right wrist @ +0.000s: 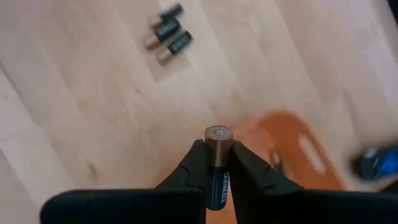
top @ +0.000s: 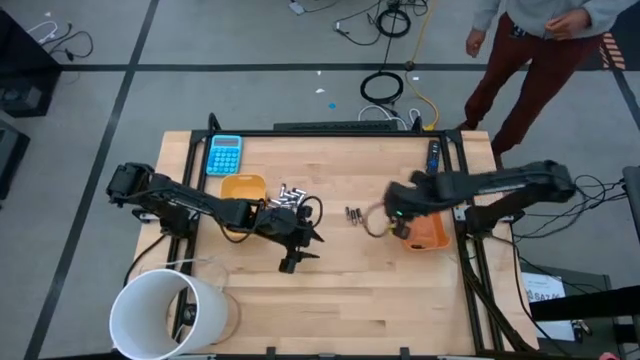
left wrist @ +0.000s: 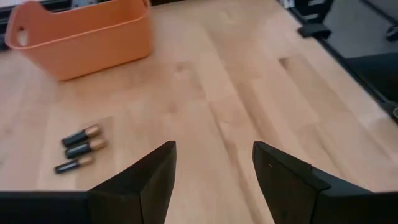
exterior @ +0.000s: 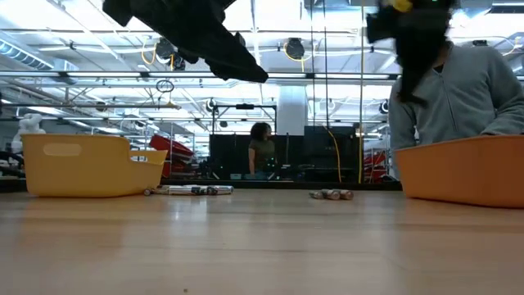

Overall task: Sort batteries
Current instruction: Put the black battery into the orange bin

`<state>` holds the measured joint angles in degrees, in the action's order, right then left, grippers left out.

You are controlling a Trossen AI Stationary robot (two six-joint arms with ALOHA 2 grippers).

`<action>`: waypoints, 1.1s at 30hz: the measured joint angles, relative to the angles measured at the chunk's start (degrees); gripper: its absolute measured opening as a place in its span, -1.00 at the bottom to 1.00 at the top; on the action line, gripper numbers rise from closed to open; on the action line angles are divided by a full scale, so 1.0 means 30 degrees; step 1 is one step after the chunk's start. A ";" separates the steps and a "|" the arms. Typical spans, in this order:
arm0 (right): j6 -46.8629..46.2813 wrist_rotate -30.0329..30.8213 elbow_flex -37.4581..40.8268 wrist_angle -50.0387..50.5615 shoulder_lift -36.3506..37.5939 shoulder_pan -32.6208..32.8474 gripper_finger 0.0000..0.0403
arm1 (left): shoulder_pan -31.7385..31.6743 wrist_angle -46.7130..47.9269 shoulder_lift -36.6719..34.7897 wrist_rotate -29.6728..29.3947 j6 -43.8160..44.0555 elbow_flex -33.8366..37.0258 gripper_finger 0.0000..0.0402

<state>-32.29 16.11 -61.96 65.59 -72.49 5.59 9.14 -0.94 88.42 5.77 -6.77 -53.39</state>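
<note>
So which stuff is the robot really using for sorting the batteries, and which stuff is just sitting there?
Part of the job:
- battery pinched in the right gripper
- three dark batteries on the table
- silvery batteries
- yellow tray
- orange tray
- left gripper, open above the table

Just lying about:
- blue calculator
- white bucket

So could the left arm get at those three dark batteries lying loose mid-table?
Probably yes: the left pincer is open and empty, the three batteries lie on bare wood ahead of it, and nothing stands between them.
</note>
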 joint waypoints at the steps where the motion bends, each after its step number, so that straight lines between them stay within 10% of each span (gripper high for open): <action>1: -0.1092 0.0456 0.0893 -0.0075 0.0887 0.0503 -0.89 | -0.0204 0.0004 0.0000 0.0256 -0.0007 0.0000 0.11; 13: -0.6777 0.3185 0.7057 -0.2728 0.5073 0.3464 -0.38 | -0.1997 0.1592 0.0000 -0.0585 0.1108 0.0000 0.11; 21: -0.4064 0.9745 0.7009 -0.6422 0.6344 0.4857 -0.44 | -0.2860 0.1577 0.0000 -0.2148 0.1094 0.0000 0.11; 33: 0.2231 0.5225 0.6585 -1.4998 0.3758 0.2106 -0.44 | -0.3158 0.2423 0.0000 -0.2544 0.2157 -0.0609 0.11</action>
<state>-25.59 31.78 -42.20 20.59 -61.22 11.91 -0.33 6.33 88.42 -1.86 -0.29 -55.21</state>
